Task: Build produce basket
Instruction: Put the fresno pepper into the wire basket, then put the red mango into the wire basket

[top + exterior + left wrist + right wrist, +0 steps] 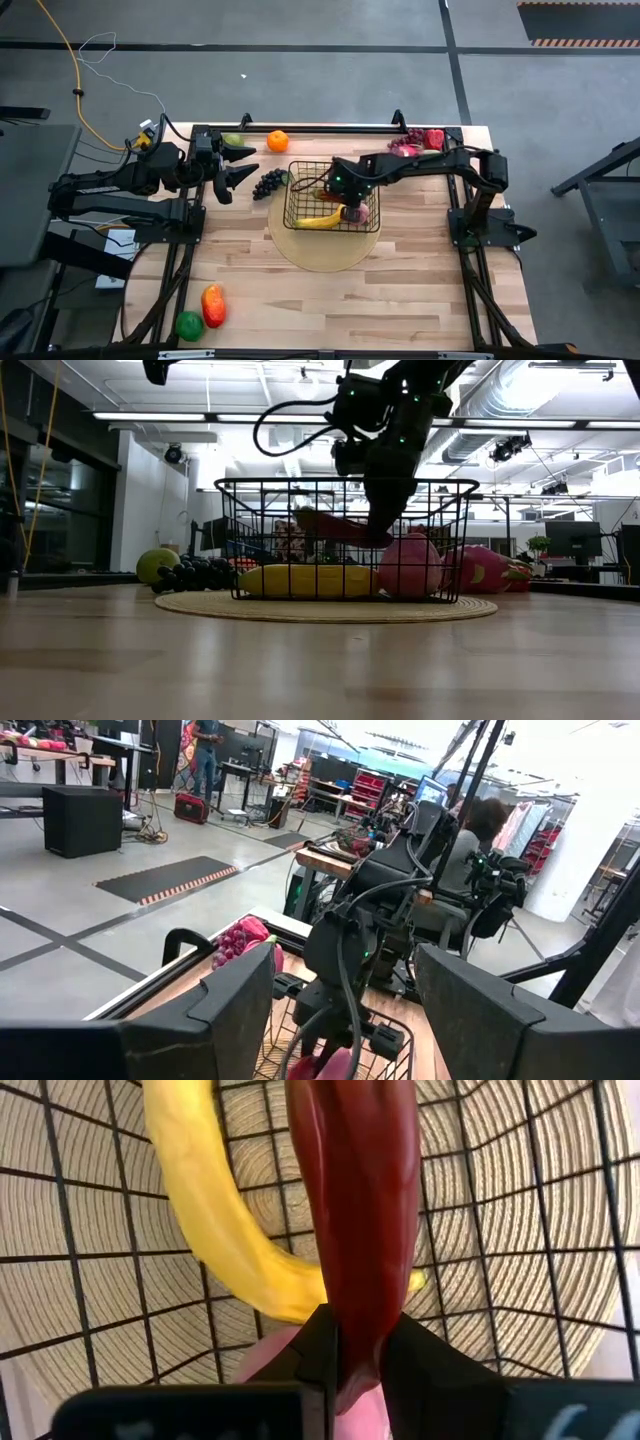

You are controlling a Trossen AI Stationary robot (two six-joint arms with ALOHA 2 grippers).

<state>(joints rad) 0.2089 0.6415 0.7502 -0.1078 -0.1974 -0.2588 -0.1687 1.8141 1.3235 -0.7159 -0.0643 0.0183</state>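
Observation:
The black wire basket [300, 172] stands on a round woven disc [325, 255]. In it lie a yellow banana [215, 1210] and a pink peach [410, 565]. My right gripper [365, 1365] reaches down into the basket, shut on a long dark red fruit [355, 1200]. At the table's far left my left gripper [235, 165] stands open and level, holding nothing. Dark grapes [268, 182] lie beside the basket's left side. An orange [277, 141] and a green pear [232, 140] rest at the far edge. My right gripper pinches one end of the dark red fruit [362, 1342] between its two fingers [322, 1348]. It comes steeply from above, and the fruit runs on out ahead of the fingers. The fruit [330, 525] hangs tilted inside the basket, above the banana [305, 580], clear of the bottom.
A pink dragon fruit and red grapes [415, 142] lie at the far right corner. A red-orange mango [213, 305] and a green ball [189, 324] sit near the front left edge. Bare wood lies between the disc and the near edge.

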